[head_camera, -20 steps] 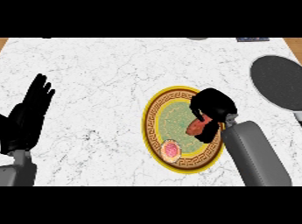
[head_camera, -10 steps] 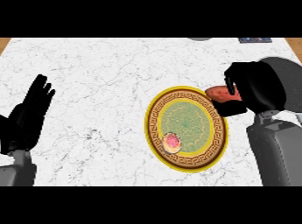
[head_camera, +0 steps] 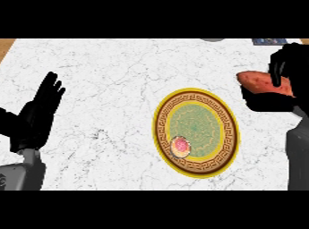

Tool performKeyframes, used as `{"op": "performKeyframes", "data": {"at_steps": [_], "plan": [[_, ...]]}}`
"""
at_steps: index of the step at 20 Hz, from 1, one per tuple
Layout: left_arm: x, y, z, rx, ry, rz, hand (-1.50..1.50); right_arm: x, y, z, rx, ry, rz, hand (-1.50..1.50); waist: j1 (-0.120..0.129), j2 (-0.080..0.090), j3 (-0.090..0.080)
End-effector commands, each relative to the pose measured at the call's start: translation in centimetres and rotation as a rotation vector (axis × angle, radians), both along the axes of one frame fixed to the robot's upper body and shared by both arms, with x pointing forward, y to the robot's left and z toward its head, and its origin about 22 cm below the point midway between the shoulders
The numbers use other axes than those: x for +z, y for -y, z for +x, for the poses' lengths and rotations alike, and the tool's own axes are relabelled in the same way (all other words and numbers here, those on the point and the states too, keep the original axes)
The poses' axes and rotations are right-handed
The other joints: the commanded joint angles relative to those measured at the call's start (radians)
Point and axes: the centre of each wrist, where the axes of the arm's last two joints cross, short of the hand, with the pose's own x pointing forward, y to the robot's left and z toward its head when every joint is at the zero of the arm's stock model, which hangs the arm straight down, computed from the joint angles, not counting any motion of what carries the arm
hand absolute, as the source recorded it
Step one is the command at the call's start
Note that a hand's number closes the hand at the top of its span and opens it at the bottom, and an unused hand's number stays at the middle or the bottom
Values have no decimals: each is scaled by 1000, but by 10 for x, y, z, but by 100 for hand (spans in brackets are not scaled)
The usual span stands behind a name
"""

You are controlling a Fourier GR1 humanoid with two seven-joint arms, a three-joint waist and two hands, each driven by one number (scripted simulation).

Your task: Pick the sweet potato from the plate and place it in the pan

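A: Carrying is the step judged to be in hand. Largest first: white marble counter (head_camera: 117,89), grey veining, flat and matte; a wooden strip is seen at the far left edge.

B: Noted. Next largest?

A: Right hand (head_camera: 295,76), black, at the right edge, with the grey forearm below it. Its fingers are curled round the sweet potato (head_camera: 259,82), which is held up off the plate, well to the plate's right.

B: Pan?

A: No pan can be made out. It is probably hidden under the right hand and arm; that cannot be confirmed.

B: Left hand?

A: Left hand (head_camera: 34,118) is shown at the left side, spread flat, fingers up, nothing held. It is read as resting.

B: Plate?

A: Round plate (head_camera: 231,134) in the middle: yellow rim, dark key-pattern band, pale green patterned centre. A small pink and cream round item (head_camera: 181,145) is left on its lower-left part; what it is can't be told.

B: Potato details?

A: Oblong, tapered at the visible left end, orange-red skin, slightly rough look. The right part is covered by the fingers.

B: Next move?

A: The potato has to be brought over the pan, lowered until it is inside, and only then should the fingers be opened. The pan's exact spot has to be found first, since it is unseen.
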Motion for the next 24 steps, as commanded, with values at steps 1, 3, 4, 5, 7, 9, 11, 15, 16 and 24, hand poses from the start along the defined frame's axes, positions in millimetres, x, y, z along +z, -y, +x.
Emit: {"op": "performKeyframes", "data": {"at_steps": [1,3,4,5,7,9,11,15,16,24], "plan": [[14,-17,-4,-22,9,4,0,11,40,8,-83,36,44,150,10,2,1],[6,-8,8,5,14,-3,0,16,68,14,-104,85,82,150,5,4,1],[4,6,8,-5,-8,-10,0,8,81,13,-116,82,77,150,5,4,1],[5,-7,6,2,5,-8,0,17,92,14,-122,71,95,150,6,3,1],[3,-11,-3,-2,12,7,0,3,127,23,-163,90,82,150,13,5,1],[4,-6,3,-17,1,-7,0,5,149,33,-165,102,135,150,14,6,1],[23,-11,-8,-21,6,8,0,-6,177,36,-189,107,160,150,24,6,2],[8,-9,10,-16,3,6,0,-29,194,46,-183,123,168,150,13,6,1],[19,-11,10,-39,17,-9,0,-28,217,50,-186,129,202,150,23,9,2],[-2,-3,14,-29,9,-12,0,-85,258,61,-86,62,231,150,34,17,2]]}}
